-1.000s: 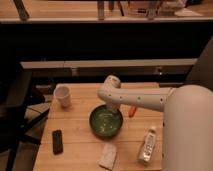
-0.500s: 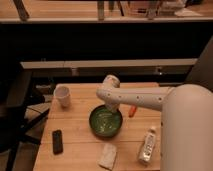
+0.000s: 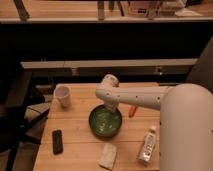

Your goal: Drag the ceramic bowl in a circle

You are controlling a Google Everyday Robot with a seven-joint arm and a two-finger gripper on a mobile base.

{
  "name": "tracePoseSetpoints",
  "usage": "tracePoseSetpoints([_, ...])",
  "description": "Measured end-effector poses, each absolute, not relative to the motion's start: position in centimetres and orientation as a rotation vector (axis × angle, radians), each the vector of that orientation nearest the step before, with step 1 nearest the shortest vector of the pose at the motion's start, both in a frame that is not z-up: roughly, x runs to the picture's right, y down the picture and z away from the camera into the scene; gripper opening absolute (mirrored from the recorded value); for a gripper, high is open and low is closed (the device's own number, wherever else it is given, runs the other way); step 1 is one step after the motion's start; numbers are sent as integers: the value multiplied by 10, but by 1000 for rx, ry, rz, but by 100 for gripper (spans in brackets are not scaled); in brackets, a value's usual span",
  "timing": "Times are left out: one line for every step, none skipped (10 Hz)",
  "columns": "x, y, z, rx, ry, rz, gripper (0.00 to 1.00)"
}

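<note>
The wooden table is carrying a white cup at its far left; the green bowl is sitting near the middle, the gripper hanging over its far side; an orange item, possibly a carrot, is lying just right; a black phone, pale cloth and bottle are lying nearer.

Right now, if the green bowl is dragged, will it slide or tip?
Likely slides: the ceramic bowl looks wide and low on the wooden table. Glossy glaze may slip against the pincer, which sits at its far rim. Probably rigid, chippable.
</note>
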State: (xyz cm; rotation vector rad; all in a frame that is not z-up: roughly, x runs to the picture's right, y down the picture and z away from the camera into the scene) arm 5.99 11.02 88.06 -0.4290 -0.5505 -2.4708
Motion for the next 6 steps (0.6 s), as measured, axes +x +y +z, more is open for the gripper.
tracePoseSetpoints([60,110,880,-427,-551,-2475,1])
tracePoseSetpoints([59,110,880,-425,-553,-2481,1])
tracePoseSetpoints([58,110,880,-421,-555,-2492,1])
tracePoseSetpoints([56,109,879,-416,-557,-2503,1])
tracePoseSetpoints([54,109,879,-414,-559,-2508,1])
tracePoseSetpoints([53,109,879,-415,-560,-2512,1])
